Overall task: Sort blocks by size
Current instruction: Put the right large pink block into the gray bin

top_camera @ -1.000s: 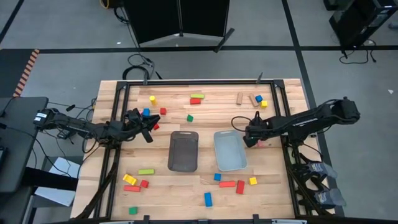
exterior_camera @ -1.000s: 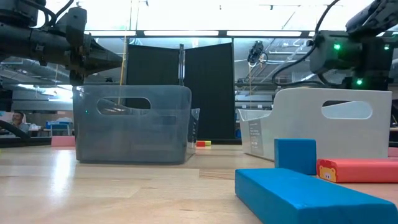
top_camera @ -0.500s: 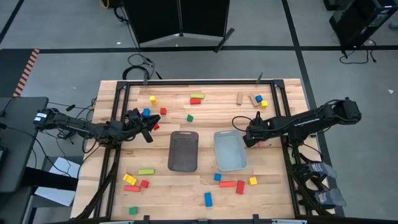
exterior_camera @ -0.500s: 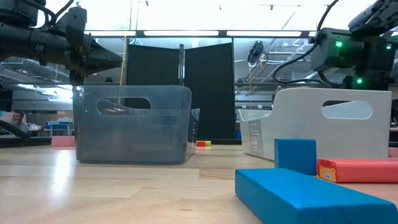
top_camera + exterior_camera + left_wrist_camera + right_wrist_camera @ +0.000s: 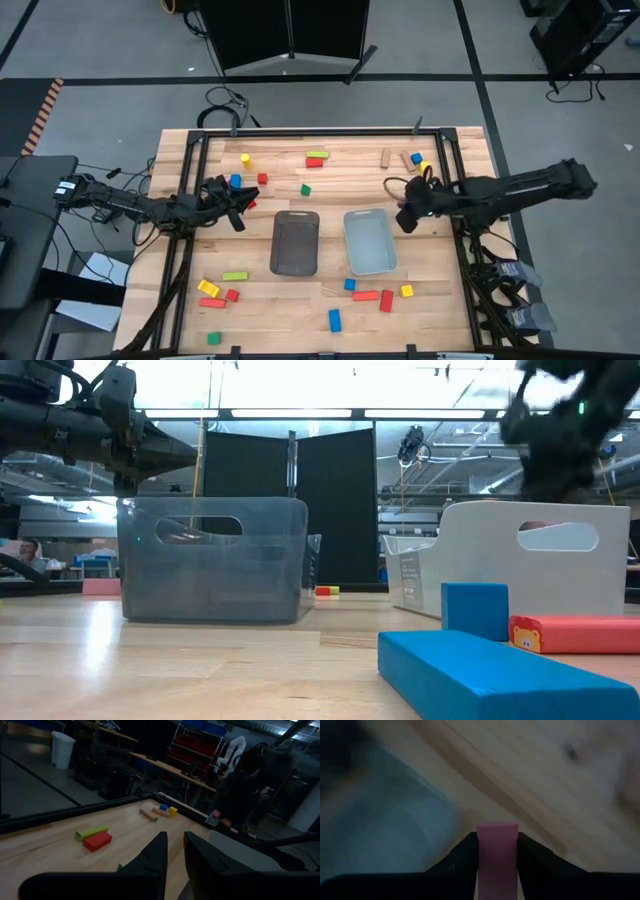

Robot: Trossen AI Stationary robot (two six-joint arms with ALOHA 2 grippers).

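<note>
Bare table (image 5: 330, 185) separates far blocks (image 5: 316, 158) from trays (image 5: 295, 242).

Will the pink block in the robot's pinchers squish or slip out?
Probably it won't squish: the pink block keeps straight, flat edges between the right gripper fingers, so it looks stiff. It seems unlikely to slip, since flat sides meet both fingers squarely. Set down, it likely wouldn't roll, having no round side.

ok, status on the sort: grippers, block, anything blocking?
Right gripper shut on pink block, lifted beside pale tray. Left gripper idle near dark tray, fingers nearly shut, empty. Nothing in the way.
</note>
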